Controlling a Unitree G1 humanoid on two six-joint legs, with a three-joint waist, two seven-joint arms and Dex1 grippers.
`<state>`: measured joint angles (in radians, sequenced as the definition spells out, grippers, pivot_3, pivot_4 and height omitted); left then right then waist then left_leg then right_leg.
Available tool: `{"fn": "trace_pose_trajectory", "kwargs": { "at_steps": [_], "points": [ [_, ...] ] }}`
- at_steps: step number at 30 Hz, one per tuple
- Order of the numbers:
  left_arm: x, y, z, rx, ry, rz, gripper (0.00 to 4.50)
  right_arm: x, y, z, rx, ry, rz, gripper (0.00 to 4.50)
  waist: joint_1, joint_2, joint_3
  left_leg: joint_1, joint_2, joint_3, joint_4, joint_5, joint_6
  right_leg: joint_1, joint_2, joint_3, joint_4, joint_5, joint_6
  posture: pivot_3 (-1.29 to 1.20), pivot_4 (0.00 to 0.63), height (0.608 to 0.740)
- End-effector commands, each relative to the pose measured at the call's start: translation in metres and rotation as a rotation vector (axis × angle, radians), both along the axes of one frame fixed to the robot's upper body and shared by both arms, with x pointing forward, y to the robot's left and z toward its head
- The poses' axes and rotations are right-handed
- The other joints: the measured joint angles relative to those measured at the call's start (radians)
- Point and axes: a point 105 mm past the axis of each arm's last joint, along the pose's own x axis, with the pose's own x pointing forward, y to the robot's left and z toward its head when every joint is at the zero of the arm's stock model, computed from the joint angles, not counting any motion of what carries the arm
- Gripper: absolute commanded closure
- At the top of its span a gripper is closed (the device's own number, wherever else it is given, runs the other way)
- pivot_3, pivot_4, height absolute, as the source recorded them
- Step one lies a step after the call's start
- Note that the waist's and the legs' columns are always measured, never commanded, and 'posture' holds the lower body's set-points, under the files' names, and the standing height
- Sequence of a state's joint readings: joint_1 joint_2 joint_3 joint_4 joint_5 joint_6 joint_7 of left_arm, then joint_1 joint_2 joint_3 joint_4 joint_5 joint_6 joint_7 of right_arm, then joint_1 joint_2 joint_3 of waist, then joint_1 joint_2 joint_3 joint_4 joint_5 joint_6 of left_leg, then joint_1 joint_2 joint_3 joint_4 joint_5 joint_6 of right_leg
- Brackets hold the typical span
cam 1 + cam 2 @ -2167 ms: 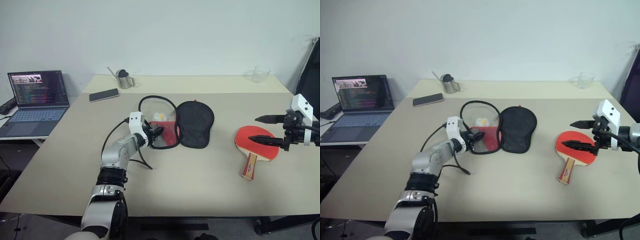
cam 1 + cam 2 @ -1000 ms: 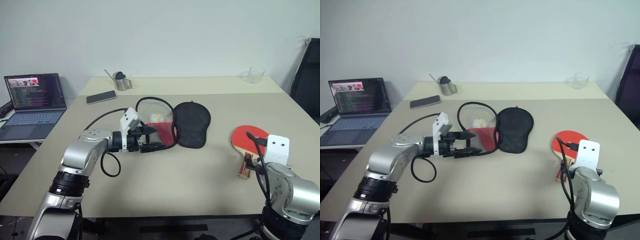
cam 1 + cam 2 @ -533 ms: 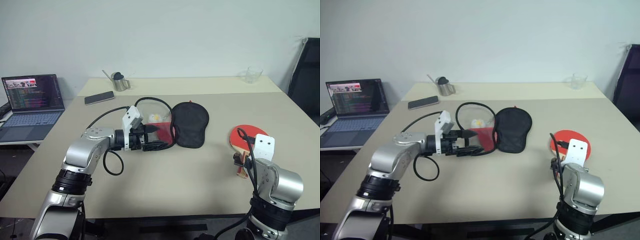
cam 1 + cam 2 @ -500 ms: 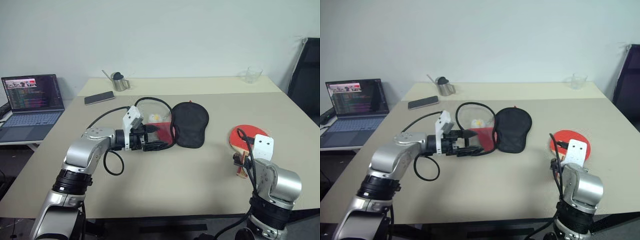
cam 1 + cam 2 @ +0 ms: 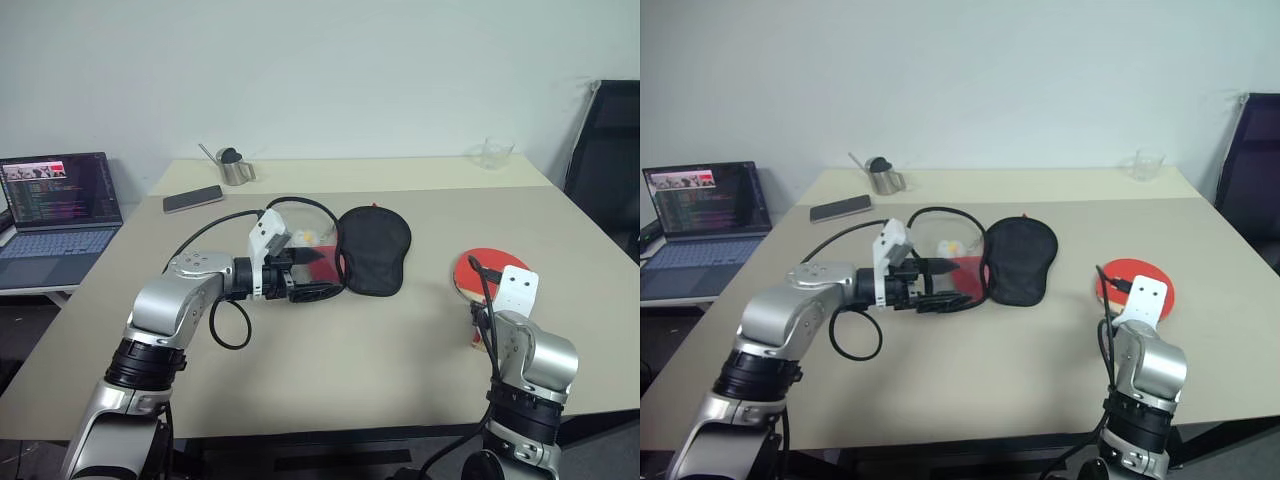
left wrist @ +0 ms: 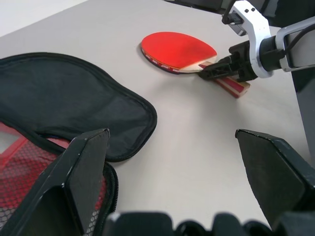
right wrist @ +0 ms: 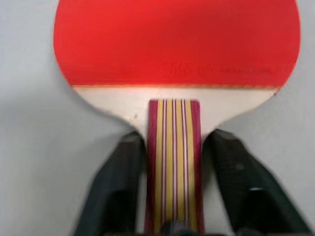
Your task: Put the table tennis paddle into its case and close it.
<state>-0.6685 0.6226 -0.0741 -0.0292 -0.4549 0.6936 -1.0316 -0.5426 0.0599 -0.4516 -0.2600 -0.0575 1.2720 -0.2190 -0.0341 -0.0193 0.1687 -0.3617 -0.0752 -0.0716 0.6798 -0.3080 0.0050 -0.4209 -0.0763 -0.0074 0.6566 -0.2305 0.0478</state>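
Note:
The table tennis paddle (image 5: 490, 273) lies flat at the right of the table (image 5: 400, 350), red face up, with its striped handle (image 7: 174, 162) pointing toward me. My right gripper (image 7: 174, 137) is shut on that handle, one black finger (image 7: 120, 187) pressed against each side. The case (image 5: 372, 250) lies open in the table's middle, black flap to the right and red mesh side (image 6: 19, 162) to the left. My left gripper (image 5: 315, 276) hovers open at the mesh side's near edge, holding nothing.
A laptop (image 5: 55, 200) sits on a side table at the far left. A phone (image 5: 193, 198) and a small metal jug (image 5: 233, 168) lie at the table's back left, a glass (image 5: 492, 152) at the back right. A black chair (image 5: 610, 160) stands beyond the right edge.
My right arm has come down onto the paddle's handle and its fingers have closed on it. The left gripper has stayed open by the case. The camera has shifted.

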Motion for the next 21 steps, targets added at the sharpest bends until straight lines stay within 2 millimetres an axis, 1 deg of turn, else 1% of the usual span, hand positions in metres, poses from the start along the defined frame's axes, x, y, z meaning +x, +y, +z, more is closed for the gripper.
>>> {"fn": "trace_pose_trajectory", "kwargs": {
  "at_steps": [1,3,5,7,9,13,17,19,21],
  "points": [
    [-0.002,0.004,0.014,-0.014,-0.054,0.011,0.0,0.004,0.002,-0.006,0.015,0.018,0.014,3.39,0.0,-0.001,-0.001,0.0,0.0,0.0,0.0,0.0,0.0,0.0,0.0,0.0,0.0,0.0,0.0,0.0,0.15,0.74],
    [-0.002,0.005,0.014,-0.014,-0.059,0.019,0.0,0.008,0.0,-0.003,0.008,0.004,0.014,3.39,-0.001,-0.002,-0.001,0.001,0.0,0.0,0.0,0.0,0.0,0.0,0.0,0.0,0.0,0.0,-0.001,0.0,0.15,0.74],
    [-0.002,0.007,0.016,-0.012,-0.065,0.029,0.0,0.014,-0.002,0.006,-0.009,-0.027,0.029,3.39,-0.001,-0.002,-0.002,0.001,0.0,0.0,0.0,0.0,0.001,0.0,0.001,0.0,0.0,0.001,-0.002,0.0,0.15,0.74],
    [-0.002,0.01,0.018,-0.013,-0.072,0.035,0.0,0.02,-0.001,0.018,0.007,-0.075,0.042,3.39,-0.001,-0.002,-0.001,0.001,0.0,0.0,0.0,0.0,0.001,0.0,0.002,0.0,0.001,0.002,-0.002,0.0,0.15,0.74],
    [0.0,0.015,0.021,-0.008,-0.083,0.054,0.0,0.027,0.003,0.036,0.011,-0.131,0.073,3.39,-0.001,-0.001,0.0,0.001,0.001,0.0,0.0,0.0,0.001,0.0,0.002,0.0,0.001,0.002,-0.002,0.0,0.15,0.74],
    [0.005,0.032,0.026,0.007,-0.101,0.114,0.0,0.039,0.024,0.074,0.032,-0.232,0.158,3.39,-0.005,0.005,0.003,-0.002,0.002,0.0,-0.002,0.002,-0.001,-0.005,0.002,0.0,0.002,0.002,-0.003,0.0,0.15,0.74],
    [0.006,0.051,0.025,0.026,-0.103,0.178,0.0,0.052,0.054,0.117,0.05,-0.338,0.264,3.39,-0.008,0.006,0.004,-0.003,0.004,0.0,-0.003,0.003,-0.003,-0.006,0.003,0.0,0.001,0.0,-0.006,0.0,0.15,0.74],
    [0.005,0.055,0.023,0.032,-0.1,0.197,0.0,0.058,0.067,0.129,0.058,-0.366,0.313,3.39,-0.007,0.007,0.004,-0.004,0.004,0.0,-0.004,0.003,-0.003,-0.008,0.003,0.0,0.0,0.0,-0.006,0.0,0.15,0.74],
    [0.005,0.058,0.021,0.031,-0.095,0.215,0.0,0.065,0.087,0.134,0.065,-0.379,0.385,3.39,-0.007,0.006,0.004,-0.006,0.004,-0.001,-0.004,0.003,-0.004,-0.009,0.003,0.0,-0.001,0.0,-0.006,0.0,0.15,0.74]
  ]
}}
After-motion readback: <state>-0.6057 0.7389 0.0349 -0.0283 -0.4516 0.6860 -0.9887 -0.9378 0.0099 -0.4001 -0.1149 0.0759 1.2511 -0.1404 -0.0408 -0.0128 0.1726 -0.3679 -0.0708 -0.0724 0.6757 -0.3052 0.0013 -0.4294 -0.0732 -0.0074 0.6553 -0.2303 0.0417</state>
